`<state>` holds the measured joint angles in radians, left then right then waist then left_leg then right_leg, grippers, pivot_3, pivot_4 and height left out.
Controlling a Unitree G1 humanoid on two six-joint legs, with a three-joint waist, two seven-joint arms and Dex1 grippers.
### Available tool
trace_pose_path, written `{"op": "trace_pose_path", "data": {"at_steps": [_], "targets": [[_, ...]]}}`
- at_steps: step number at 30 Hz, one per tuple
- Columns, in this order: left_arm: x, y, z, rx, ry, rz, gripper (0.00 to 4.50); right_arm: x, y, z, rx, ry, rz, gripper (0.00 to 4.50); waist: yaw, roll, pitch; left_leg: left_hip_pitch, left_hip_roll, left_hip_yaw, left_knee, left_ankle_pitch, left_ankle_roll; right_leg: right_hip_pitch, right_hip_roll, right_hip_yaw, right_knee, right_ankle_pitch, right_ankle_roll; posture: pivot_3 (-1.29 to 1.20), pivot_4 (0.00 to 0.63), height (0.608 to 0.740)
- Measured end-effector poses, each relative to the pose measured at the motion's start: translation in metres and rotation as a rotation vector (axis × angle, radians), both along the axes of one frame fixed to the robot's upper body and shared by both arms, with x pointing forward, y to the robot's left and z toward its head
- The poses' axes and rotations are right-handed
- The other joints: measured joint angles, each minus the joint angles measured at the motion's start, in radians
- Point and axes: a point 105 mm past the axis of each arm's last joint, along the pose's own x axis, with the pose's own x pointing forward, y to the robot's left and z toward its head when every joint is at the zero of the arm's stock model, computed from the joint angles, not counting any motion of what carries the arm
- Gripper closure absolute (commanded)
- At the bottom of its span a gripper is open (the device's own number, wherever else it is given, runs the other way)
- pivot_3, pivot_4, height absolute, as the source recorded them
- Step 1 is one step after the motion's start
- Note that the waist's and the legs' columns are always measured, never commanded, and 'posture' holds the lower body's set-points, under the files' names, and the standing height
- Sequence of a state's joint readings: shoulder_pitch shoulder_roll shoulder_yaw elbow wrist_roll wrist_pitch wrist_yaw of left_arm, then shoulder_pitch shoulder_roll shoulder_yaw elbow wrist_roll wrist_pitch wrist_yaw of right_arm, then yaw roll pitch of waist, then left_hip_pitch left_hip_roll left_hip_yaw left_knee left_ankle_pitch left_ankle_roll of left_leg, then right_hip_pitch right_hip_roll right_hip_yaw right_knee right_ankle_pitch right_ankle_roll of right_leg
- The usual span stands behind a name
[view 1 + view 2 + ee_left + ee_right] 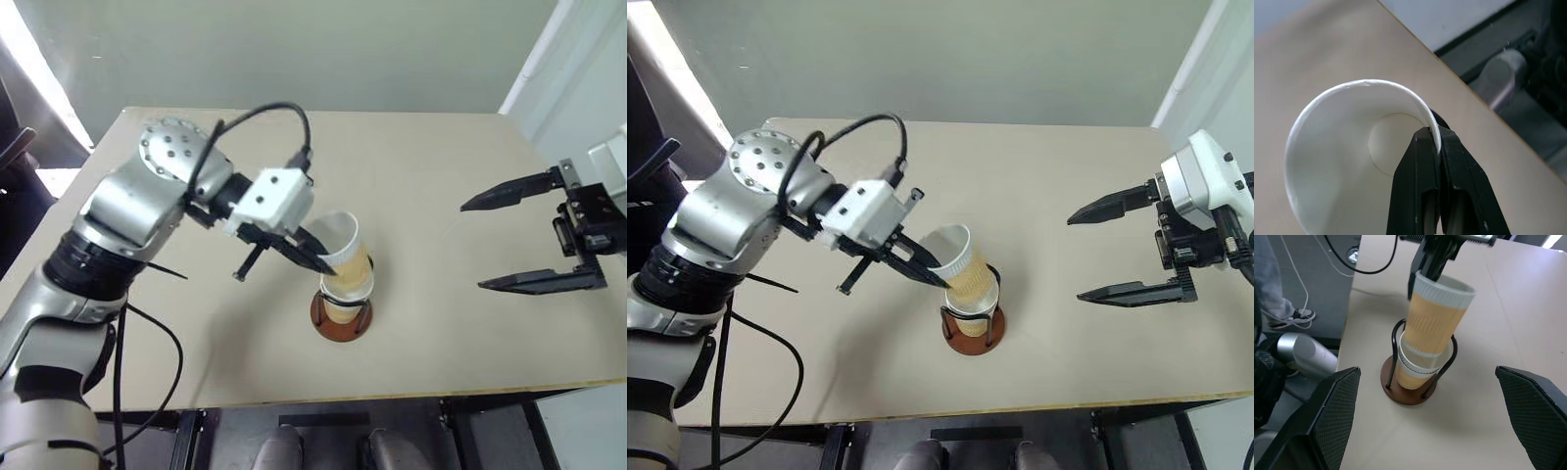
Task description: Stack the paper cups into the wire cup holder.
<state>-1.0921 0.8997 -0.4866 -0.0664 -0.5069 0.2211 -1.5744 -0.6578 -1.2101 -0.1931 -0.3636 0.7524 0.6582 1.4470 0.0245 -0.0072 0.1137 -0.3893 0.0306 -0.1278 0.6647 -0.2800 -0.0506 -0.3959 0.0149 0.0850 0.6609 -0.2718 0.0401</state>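
On the table stands the wire cup holder (339, 327), black loops on a reddish-brown disc, with one paper cup (1418, 371) seated upright in it. A second paper cup (346, 245) hangs tilted above it, its bottom dipped into the seated cup. My left gripper (323, 262) is shut on this upper cup's white rim, one finger inside and one outside, as the left wrist view shows at the fingertips (1425, 147). My right gripper (471, 247) hovers open well to the right of the holder, with nothing between its fingers (1332, 421).
The beige table (441, 166) spreads wide around the holder, its front edge (392, 397) close in front of it. Black cables (147, 343) hang off the left arm at the table's left front corner. A person's shoe (1300, 316) rests on the floor beyond the table.
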Motion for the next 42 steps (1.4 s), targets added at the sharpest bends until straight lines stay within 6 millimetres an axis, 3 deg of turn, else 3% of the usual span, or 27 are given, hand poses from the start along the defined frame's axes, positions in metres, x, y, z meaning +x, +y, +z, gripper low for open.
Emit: {"op": "trace_pose_path", "data": {"at_steps": [6,10,20,21,26,29,32,35,39,42], "targets": [[0.017,-0.006,-0.010,0.032,-0.103,0.007,4.48,0.000,0.001,0.001,0.001,-0.012,-0.011,0.00,0.001,0.000,0.000,0.000,0.000,0.000,0.001,0.000,0.001,0.001,0.000,0.000,0.000,0.000,0.001,0.00,0.150,0.740],[0.015,-0.007,-0.010,0.033,-0.099,-0.002,3.71,0.000,0.001,0.000,-0.002,-0.009,-0.014,0.00,0.001,0.000,0.000,-0.001,0.000,0.000,0.001,-0.001,0.001,0.001,0.000,0.000,-0.001,0.000,0.001,0.00,0.150,0.740],[0.010,-0.007,-0.009,0.032,-0.073,-0.008,0.19,0.001,0.001,0.001,0.001,-0.021,-0.014,0.00,0.002,0.000,0.000,-0.001,0.000,0.000,0.001,-0.001,0.001,0.001,0.000,0.000,-0.001,0.000,0.002,0.00,0.150,0.740],[0.010,-0.009,-0.008,0.025,-0.067,-0.006,0.03,0.001,0.001,0.001,0.003,-0.024,-0.014,0.00,0.002,0.000,0.000,-0.001,0.000,0.000,0.001,-0.001,0.001,0.001,0.000,0.000,-0.001,0.000,0.002,0.00,0.150,0.740],[0.025,-0.014,0.015,-0.145,-0.083,0.111,0.03,0.007,-0.003,0.005,0.031,-0.045,-0.028,0.00,0.003,0.000,0.000,-0.001,0.000,0.000,0.002,-0.001,0.001,0.001,0.000,0.000,-0.001,0.000,0.002,0.00,0.150,0.740],[0.045,-0.003,0.058,-0.404,-0.042,0.289,0.03,0.019,-0.009,0.019,0.118,-0.071,-0.069,0.00,0.000,-0.001,0.000,-0.001,0.000,0.001,0.002,-0.001,0.001,0.000,0.000,0.000,0.000,0.000,0.002,0.00,0.150,0.740],[0.055,0.023,0.150,-0.881,0.000,0.445,0.03,0.031,-0.020,0.045,0.282,-0.112,-0.118,0.00,0.000,-0.001,0.001,-0.003,0.000,0.001,0.002,0.000,0.000,-0.001,0.000,0.000,-0.001,0.001,0.003,0.00,0.150,0.740],[0.028,0.046,0.244,-1.341,0.023,0.386,0.03,0.034,-0.028,0.070,0.422,-0.154,-0.134,0.00,0.002,-0.001,0.000,-0.004,-0.001,0.003,0.001,0.000,0.000,0.000,-0.001,0.001,-0.007,0.000,0.004,0.00,0.150,0.740],[0.015,0.048,0.309,-1.685,0.164,0.331,0.03,0.036,-0.028,0.086,0.492,-0.179,-0.111,0.00,0.013,-0.002,0.002,-0.006,-0.001,0.002,0.001,-0.001,0.002,0.001,-0.001,0.001,-0.014,0.002,0.008,0.00,0.150,0.740],[0.009,0.032,0.343,-1.798,0.259,0.321,0.03,0.039,-0.032,0.092,0.512,-0.198,-0.111,0.00,0.015,-0.003,0.003,-0.009,-0.003,0.004,0.003,-0.003,0.006,0.001,-0.002,0.003,-0.017,0.003,0.010,0.00,0.150,0.740]]}}
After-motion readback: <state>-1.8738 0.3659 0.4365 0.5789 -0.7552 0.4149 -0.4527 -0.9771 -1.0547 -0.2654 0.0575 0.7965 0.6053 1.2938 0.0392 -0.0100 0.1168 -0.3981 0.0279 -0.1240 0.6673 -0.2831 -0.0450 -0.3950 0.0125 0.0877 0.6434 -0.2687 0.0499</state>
